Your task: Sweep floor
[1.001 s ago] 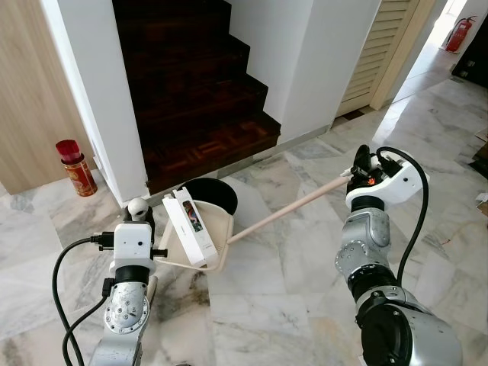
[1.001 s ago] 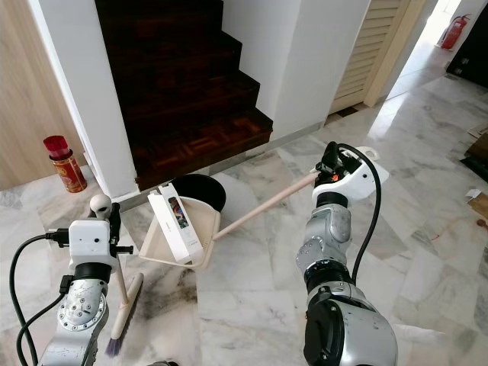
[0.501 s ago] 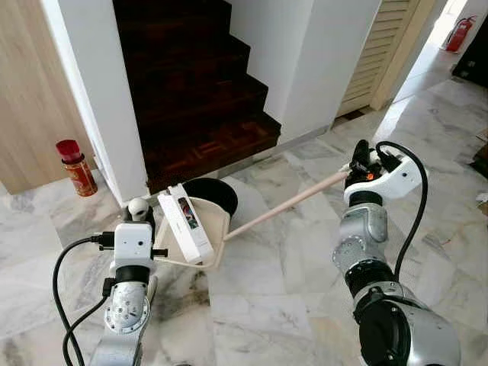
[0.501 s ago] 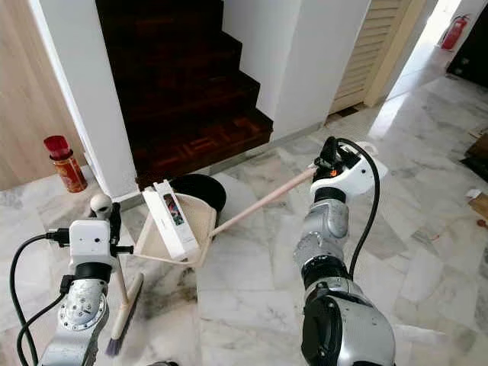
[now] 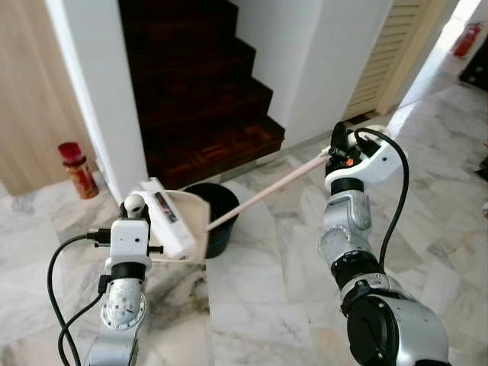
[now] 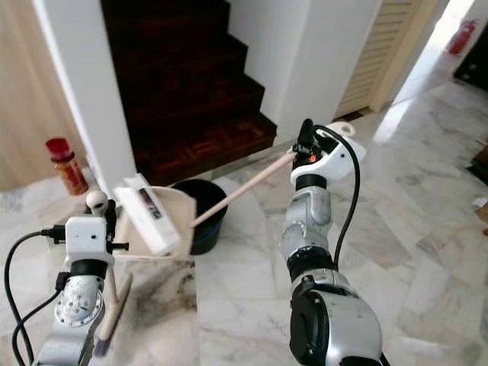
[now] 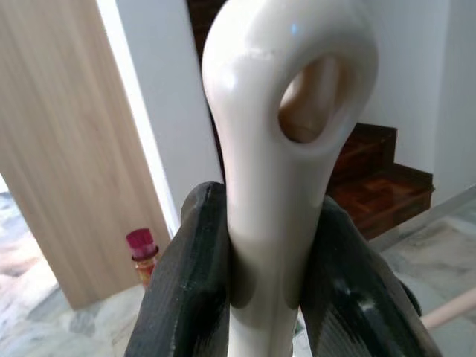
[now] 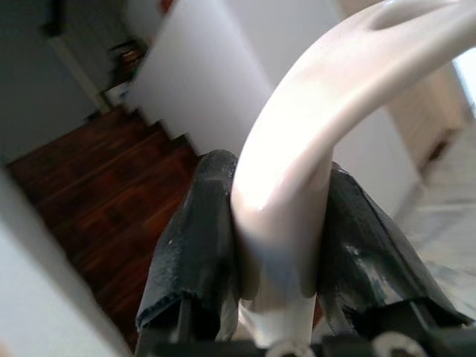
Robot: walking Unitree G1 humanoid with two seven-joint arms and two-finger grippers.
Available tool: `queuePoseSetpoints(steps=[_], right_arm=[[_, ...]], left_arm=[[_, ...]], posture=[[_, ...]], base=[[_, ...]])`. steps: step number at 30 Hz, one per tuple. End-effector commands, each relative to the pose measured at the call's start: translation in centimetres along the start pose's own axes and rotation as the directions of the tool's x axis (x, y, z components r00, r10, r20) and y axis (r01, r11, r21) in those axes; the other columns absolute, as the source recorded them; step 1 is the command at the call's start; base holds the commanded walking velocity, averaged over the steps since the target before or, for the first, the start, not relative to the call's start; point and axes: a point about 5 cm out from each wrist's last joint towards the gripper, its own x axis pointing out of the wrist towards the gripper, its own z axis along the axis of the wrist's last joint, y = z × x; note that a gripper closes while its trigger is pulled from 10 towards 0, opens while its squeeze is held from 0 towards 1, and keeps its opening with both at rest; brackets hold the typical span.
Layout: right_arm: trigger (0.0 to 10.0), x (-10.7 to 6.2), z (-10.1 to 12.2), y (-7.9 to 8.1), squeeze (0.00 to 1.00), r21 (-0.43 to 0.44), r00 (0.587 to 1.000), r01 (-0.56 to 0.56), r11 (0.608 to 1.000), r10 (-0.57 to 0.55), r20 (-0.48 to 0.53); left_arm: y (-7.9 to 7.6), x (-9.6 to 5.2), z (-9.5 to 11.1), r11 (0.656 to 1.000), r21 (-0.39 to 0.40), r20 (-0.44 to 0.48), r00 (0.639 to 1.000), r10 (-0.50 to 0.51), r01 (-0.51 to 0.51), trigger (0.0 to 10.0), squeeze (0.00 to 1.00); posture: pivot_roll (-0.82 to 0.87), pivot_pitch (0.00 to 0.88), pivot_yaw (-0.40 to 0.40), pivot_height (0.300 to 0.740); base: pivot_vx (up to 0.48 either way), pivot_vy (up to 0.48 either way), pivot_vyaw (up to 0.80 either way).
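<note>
My right gripper (image 5: pixel 337 148) is shut on the long cream handle (image 5: pixel 267 191) of a beige dustpan (image 5: pixel 191 219). The pan is lifted and held just left of a black bin (image 5: pixel 223 219) at the foot of the stairs. A white box (image 5: pixel 162 216) lies in the pan, leaning towards its lower edge. My left gripper (image 6: pixel 104 211) is shut on the upright broom handle (image 7: pixel 275 149), just below its looped end. The broom's bristles (image 6: pixel 103 345) rest on the marble floor beside my left arm. In the right wrist view, black fingers (image 8: pixel 197 238) clamp the dustpan handle (image 8: pixel 297 149).
Dark wooden stairs (image 5: pixel 206 99) rise straight ahead between white walls (image 5: pixel 99 99). A red canister (image 5: pixel 78 169) stands on the floor at the left by a wood panel. A louvred door (image 5: pixel 381 53) and an open doorway with a fire extinguisher (image 5: pixel 467 38) lie to the right.
My right arm has lifted the handle end higher and left, raising the dustpan and moving it left, away from the bin; the white box has shifted with it. The left arm has held still.
</note>
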Motion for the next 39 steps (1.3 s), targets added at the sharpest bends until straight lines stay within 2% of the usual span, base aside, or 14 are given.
queuePoseSetpoints(steps=[1, 19, 39], right_arm=[[10.0, 0.96, 2.01, 0.58, 0.0, 0.007, 0.996, -0.018, 1.0, 0.017, 0.091], [10.0, 1.14, 1.93, 1.42, 0.0, 0.031, 0.995, -0.046, 0.998, 0.043, 0.089], [10.0, 1.11, 1.87, 1.44, 0.0, 0.036, 0.995, -0.046, 0.998, 0.042, 0.087]], left_arm=[[-0.33, 0.34, 0.81, 1.0, -0.009, 0.045, 0.999, -0.008, 0.009, 10.0, 0.0], [-0.16, 0.43, 0.85, 1.0, -0.005, 0.048, 0.999, -0.001, 0.001, 10.0, 0.0], [-0.14, 0.44, 0.84, 1.0, -0.004, 0.048, 0.999, -0.001, 0.001, 10.0, 0.0]], posture=[[0.13, 0.0, -0.114, 0.74], [0.13, 0.0, -0.116, 0.74], [0.13, 0.0, -0.116, 0.74]], base=[[0.292, 0.0, 0.0], [0.291, 0.0, 0.0], [0.292, 0.0, 0.0]])
